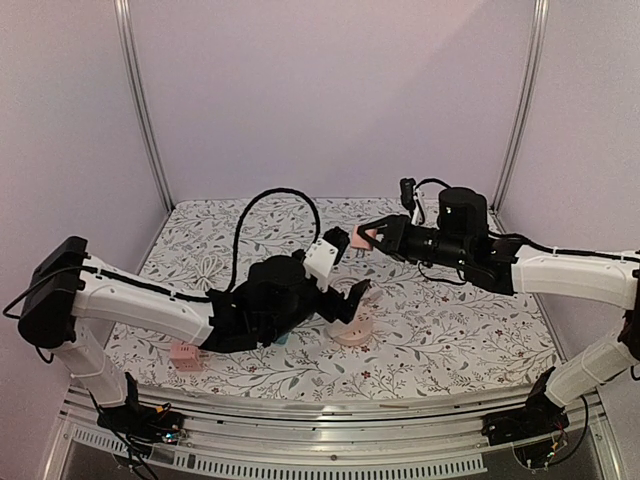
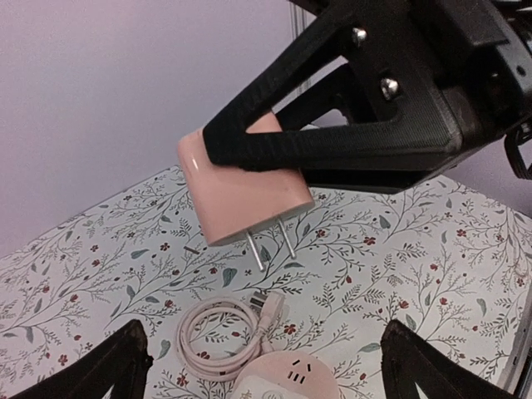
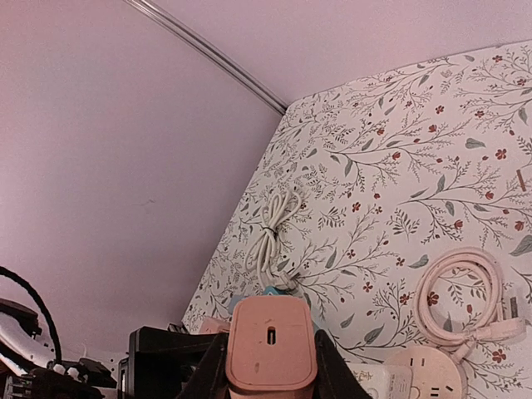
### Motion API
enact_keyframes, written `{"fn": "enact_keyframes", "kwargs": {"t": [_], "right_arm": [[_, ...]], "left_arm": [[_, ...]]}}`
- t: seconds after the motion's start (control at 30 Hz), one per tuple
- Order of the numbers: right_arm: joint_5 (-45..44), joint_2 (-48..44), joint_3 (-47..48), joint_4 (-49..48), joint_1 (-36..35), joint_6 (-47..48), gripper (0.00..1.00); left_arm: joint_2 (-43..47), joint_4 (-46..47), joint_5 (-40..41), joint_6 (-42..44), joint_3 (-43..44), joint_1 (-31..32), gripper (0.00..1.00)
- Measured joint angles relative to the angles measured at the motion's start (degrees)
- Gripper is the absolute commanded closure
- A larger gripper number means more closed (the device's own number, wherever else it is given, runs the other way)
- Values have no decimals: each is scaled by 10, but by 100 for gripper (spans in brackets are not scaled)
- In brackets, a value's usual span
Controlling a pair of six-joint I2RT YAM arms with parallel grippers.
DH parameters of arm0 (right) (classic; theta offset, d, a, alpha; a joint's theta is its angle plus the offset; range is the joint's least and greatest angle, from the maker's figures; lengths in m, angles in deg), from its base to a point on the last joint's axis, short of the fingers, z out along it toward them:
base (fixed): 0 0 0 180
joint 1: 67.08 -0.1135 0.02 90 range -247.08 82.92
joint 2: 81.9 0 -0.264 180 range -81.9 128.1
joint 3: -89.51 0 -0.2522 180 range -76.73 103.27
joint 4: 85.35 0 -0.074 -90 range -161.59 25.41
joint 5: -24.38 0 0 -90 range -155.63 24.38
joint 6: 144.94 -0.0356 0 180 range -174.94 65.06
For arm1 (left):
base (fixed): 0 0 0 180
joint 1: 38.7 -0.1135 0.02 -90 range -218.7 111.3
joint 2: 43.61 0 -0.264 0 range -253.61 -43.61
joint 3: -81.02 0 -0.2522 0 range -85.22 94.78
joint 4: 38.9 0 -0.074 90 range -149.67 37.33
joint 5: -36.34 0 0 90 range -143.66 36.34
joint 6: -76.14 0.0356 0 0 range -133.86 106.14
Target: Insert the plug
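Plug adapter, pink, is clenched in our right end effector, aloft over the table centre; our left end effector stands released above the round socket, nearer.

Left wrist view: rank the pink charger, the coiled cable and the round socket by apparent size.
1. Charger: largest, though it is nearest the camera.
2. Coiled cable.
3. Round socket: cut off by the frame edge, so its place against the cable is unsure.

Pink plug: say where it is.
The pink plug hangs right of centre in the top view, clamped in the right gripper, above the round socket.
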Motion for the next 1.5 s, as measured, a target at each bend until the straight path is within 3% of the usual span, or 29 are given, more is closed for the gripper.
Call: {"fn": "enact_keyframes", "kwargs": {"t": [0.5,0.93,1.43,1.5], "right_arm": [[1,-5,-17,-24,-1,-23,100],[7,-14,-21,-30,-2,-23,100],[30,-21,-21,-39,-3,-23,100],[31,-21,-21,-42,-3,-22,100]], "left_arm": [[-17,63,5,0,24,-4,6],[-40,87,2,-3,54,-13,31],[-59,109,12,6,65,-19,40],[-59,112,12,10,65,-19,46]]}}
